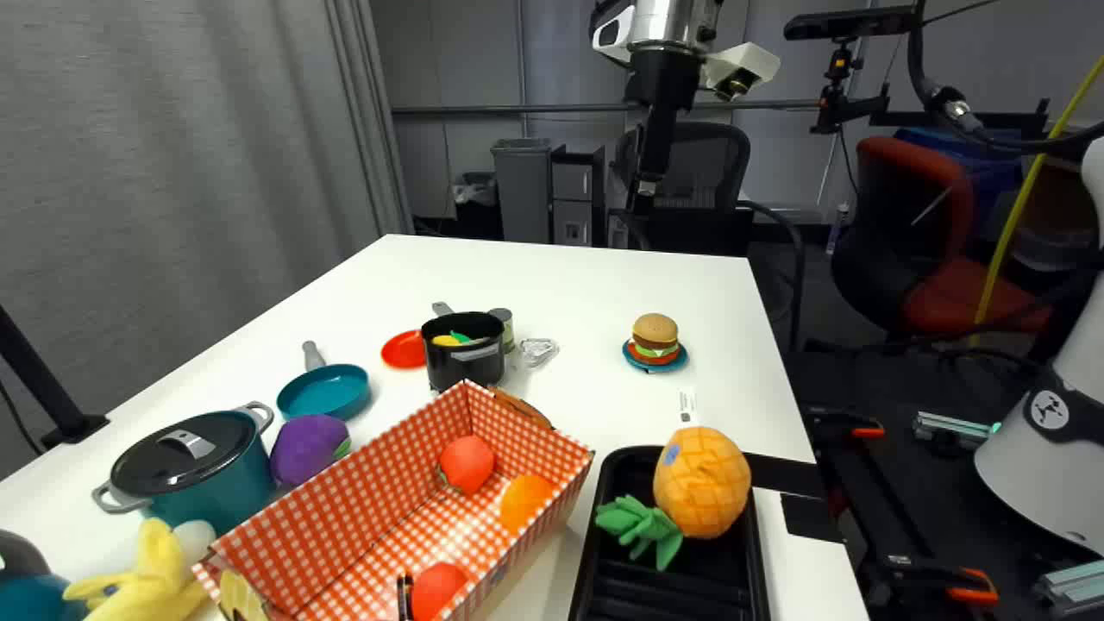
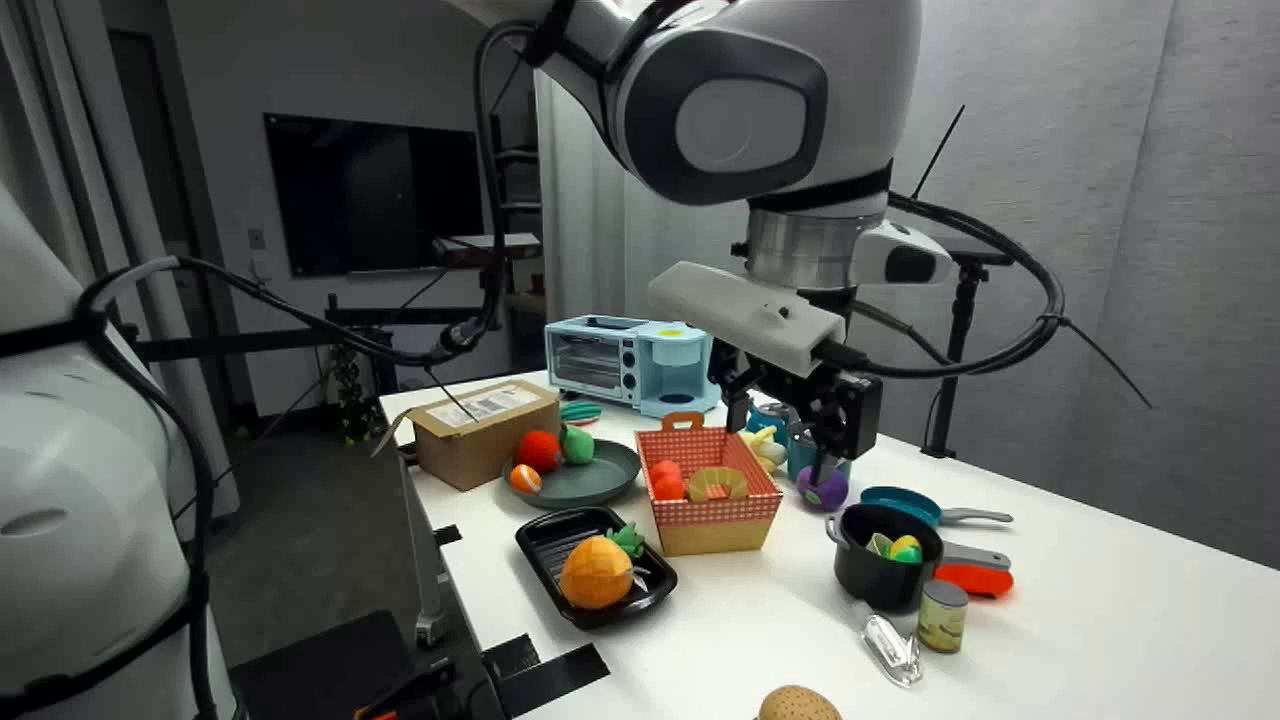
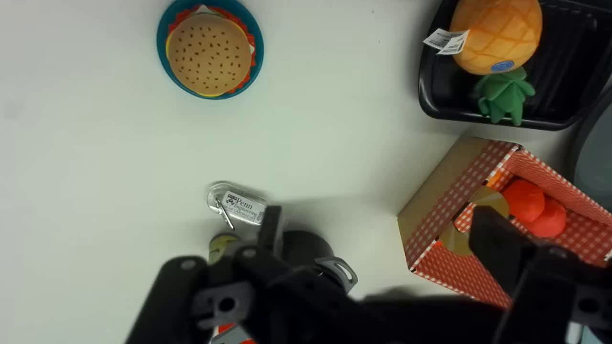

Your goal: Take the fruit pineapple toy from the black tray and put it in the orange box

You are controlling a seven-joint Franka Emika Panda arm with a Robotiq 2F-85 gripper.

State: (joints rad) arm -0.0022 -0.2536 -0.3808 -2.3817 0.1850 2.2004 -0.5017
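Approach stage: the pineapple is found lying in the tray, beside the box.

The gripper is held above the table, higher than the box and apart from it; its fingers are seen parted widely in the wrist view, with nothing held between them. The pineapple's leaves are turned toward the box. Reaching is judged to be the step in hand, the grasp not yet made. For the next move, the gripper needs to be brought over the tray, lined up across the rounded body, lowered with both fingers inside the rim, and drawn together there, the leaves left free. Release into the box, where red fruit is held, is then called for.
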